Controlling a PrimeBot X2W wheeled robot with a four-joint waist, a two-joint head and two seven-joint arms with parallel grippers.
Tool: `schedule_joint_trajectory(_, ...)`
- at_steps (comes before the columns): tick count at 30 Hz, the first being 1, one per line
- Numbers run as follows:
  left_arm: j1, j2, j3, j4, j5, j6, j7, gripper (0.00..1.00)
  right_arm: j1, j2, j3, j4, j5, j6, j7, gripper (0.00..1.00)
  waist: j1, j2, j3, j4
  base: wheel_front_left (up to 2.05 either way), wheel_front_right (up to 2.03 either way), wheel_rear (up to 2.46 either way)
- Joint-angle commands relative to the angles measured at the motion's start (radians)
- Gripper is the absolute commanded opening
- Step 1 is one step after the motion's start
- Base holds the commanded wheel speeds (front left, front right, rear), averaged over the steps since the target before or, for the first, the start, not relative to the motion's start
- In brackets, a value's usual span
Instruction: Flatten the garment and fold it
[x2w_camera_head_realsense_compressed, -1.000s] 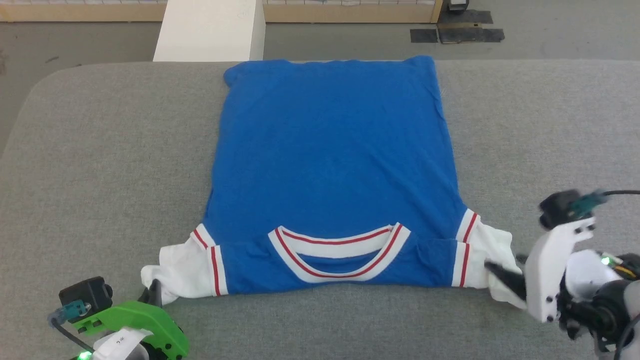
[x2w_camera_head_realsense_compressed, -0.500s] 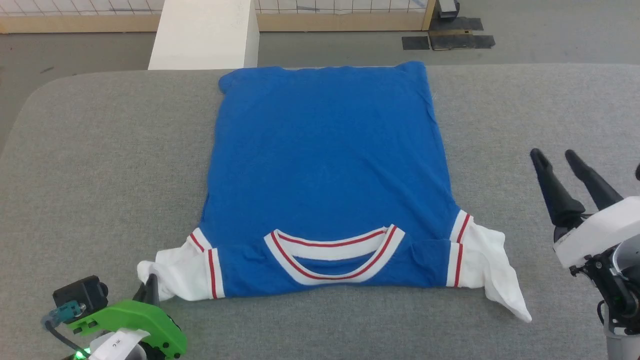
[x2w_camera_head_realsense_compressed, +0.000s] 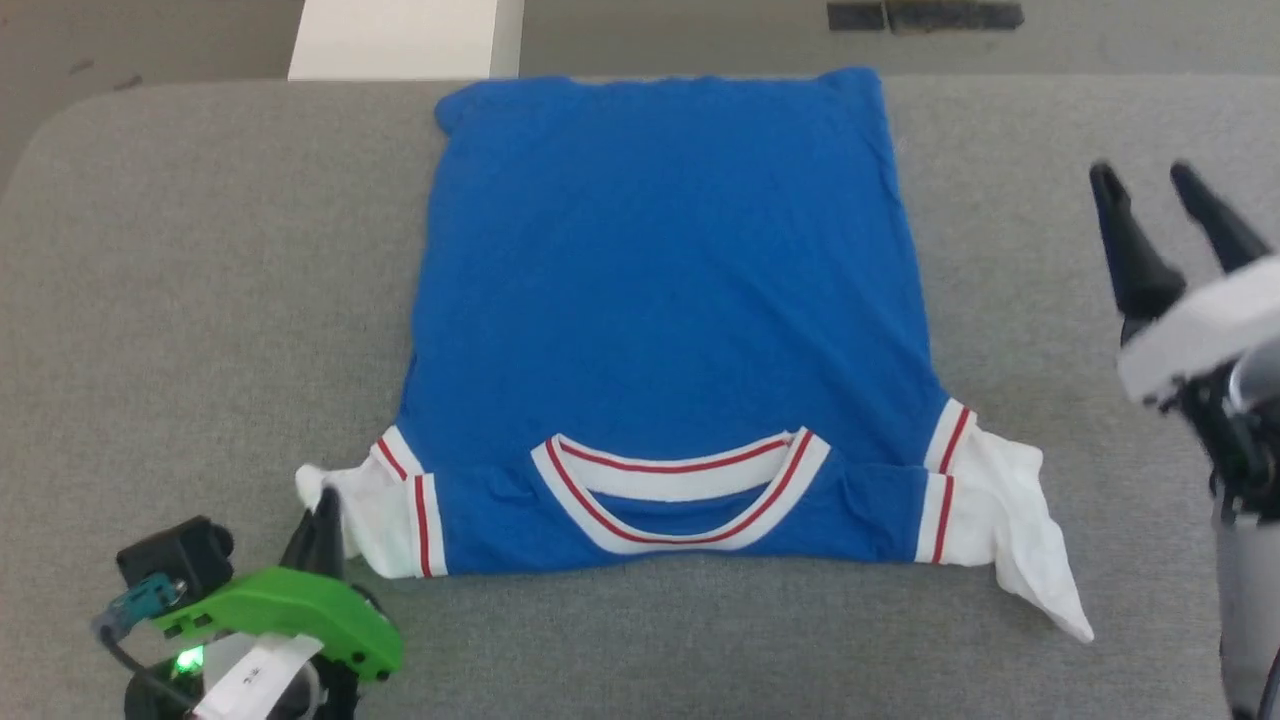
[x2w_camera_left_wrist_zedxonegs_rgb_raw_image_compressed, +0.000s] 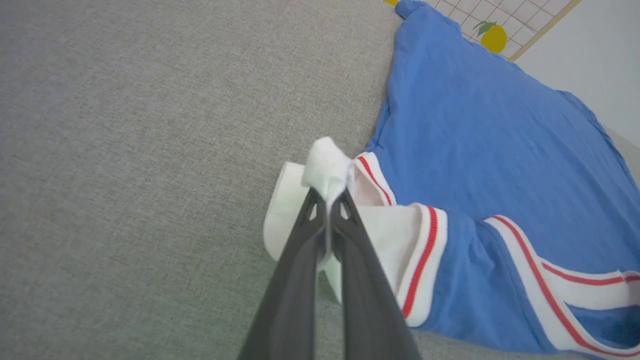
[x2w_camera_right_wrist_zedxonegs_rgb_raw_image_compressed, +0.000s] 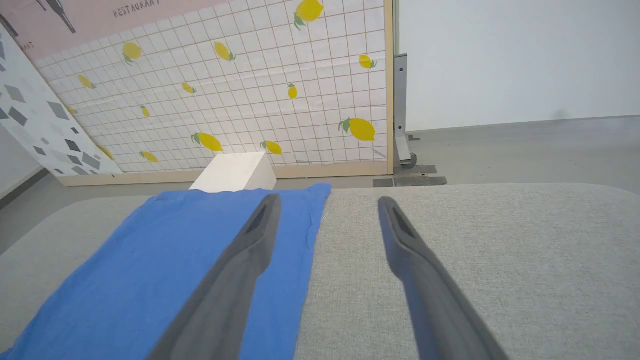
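Observation:
The garment, a royal-blue T-shirt with white sleeves and a red-and-white striped collar, lies flat on the grey table, collar toward me, its plain blue side up. My left gripper is shut on the bunched white left sleeve, which is pinched between its dark fingers in the left wrist view. The white right sleeve lies loose on the table. My right gripper is open, raised to the right of the shirt, holding nothing; in its wrist view its fingers point along the shirt's right edge.
A white block stands on the floor behind the table's far edge. A lemon-patterned tiled partition is beyond it. Bare grey table surface lies left and right of the shirt.
My right gripper let go of the right sleeve, rose and swung away to the right, now open and pointing forward. The left gripper has drawn the left sleeve inward a little. The camera view shifted.

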Motion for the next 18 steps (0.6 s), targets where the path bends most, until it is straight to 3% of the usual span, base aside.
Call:
schedule_joint_trajectory(1, -0.029, -0.007, -0.008, -0.011, 0.019, -0.004, -0.010, 0.00, -0.060, -0.017, 0.012, 0.023, -0.015, 0.003, 0.016, 1.00, 0.0000, 0.0000, 0.077, 0.031, 0.00, 0.00, 0.00)
schedule_joint_trajectory(9, -0.104, -0.042, -0.057, -0.080, 0.052, -0.019, -0.058, 0.00, -0.423, -0.131, 0.120, 0.200, -0.060, 0.003, 0.202, 1.00, 0.0000, 0.0000, 0.253, 0.120, 0.00, 0.00, 0.00)
schedule_joint_trajectory(18, -0.123, -0.066, -0.091, -0.203, 0.082, -0.015, -0.098, 0.00, -0.700, -0.182, 0.168, 0.372, -0.132, 0.003, 0.417, 1.00, 0.0000, 0.0000, 0.381, 0.204, 0.00, 0.00, 0.00)
